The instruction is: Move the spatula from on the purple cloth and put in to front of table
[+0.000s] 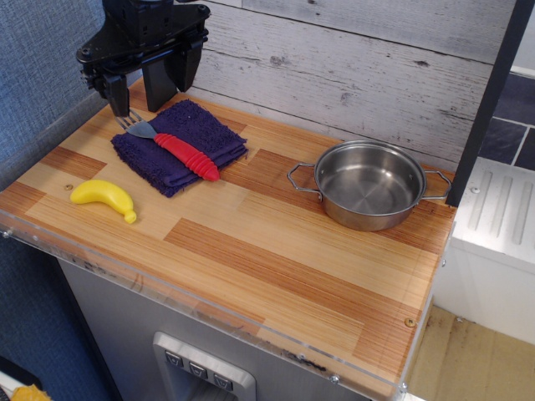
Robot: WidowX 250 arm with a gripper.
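The spatula [177, 148] lies on the purple cloth [188, 138] at the back left of the table [276, 251]. Its ribbed red handle points toward the front right and its silver pronged head reaches the cloth's far left edge. My gripper [136, 98] hangs just above and behind the spatula's head, at the cloth's back left corner. Its two black fingers [159, 88] are spread apart and hold nothing.
A yellow banana [104, 199] lies in front of the cloth near the left edge. A steel pot [368, 184] with two handles stands at the back right. A plank wall runs behind the table. A clear plastic edge lines the front.
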